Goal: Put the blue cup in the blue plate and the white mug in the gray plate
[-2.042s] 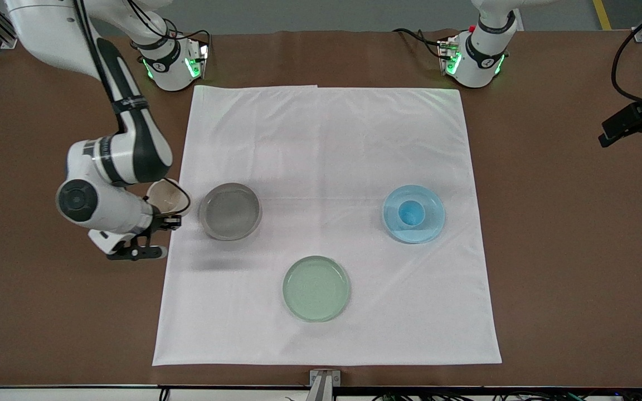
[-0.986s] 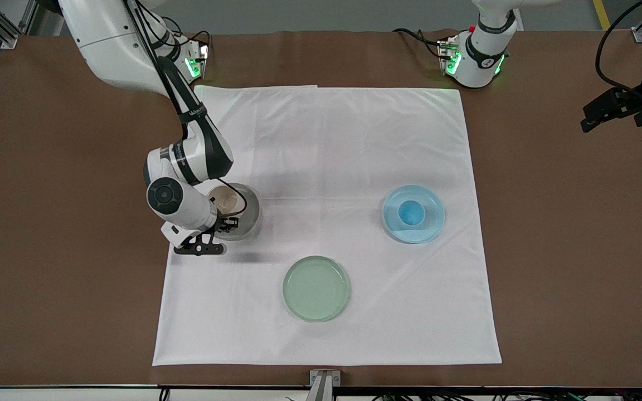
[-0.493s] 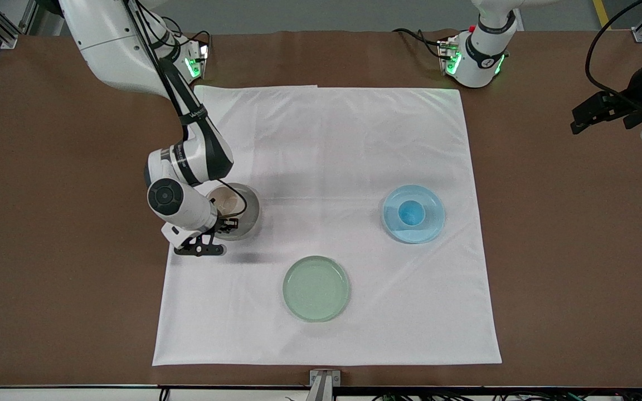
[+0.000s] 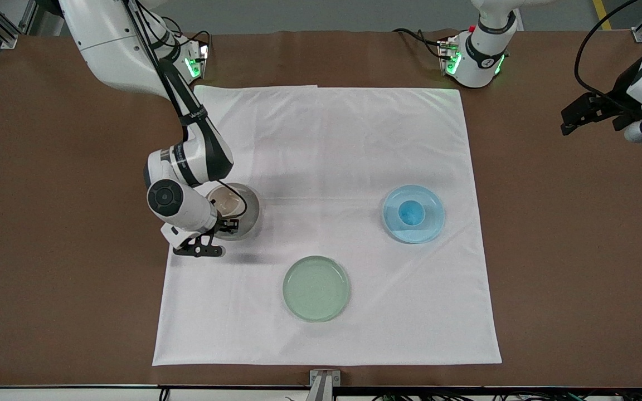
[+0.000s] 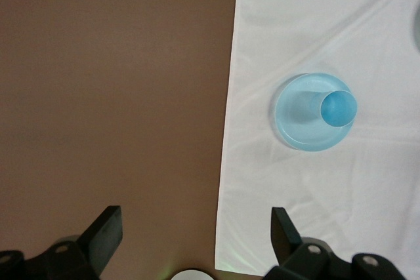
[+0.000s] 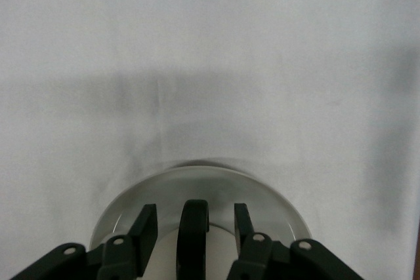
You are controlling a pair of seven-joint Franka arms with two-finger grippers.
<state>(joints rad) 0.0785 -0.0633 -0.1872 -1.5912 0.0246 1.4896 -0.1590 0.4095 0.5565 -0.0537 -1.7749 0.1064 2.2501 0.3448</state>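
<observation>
Right gripper over gray plate, fingers apart either side of white mug handle: mug seems set down, grip slackened. Blue cup sits in blue plate. Left gripper spread, empty, waiting over bare table.

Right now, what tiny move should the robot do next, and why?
Probably lift the right gripper straight up. The white mug sits on the gray plate, and the jaws stand apart beside its handle. The blue cup is in the blue plate; the left gripper waits open over the table.
</observation>
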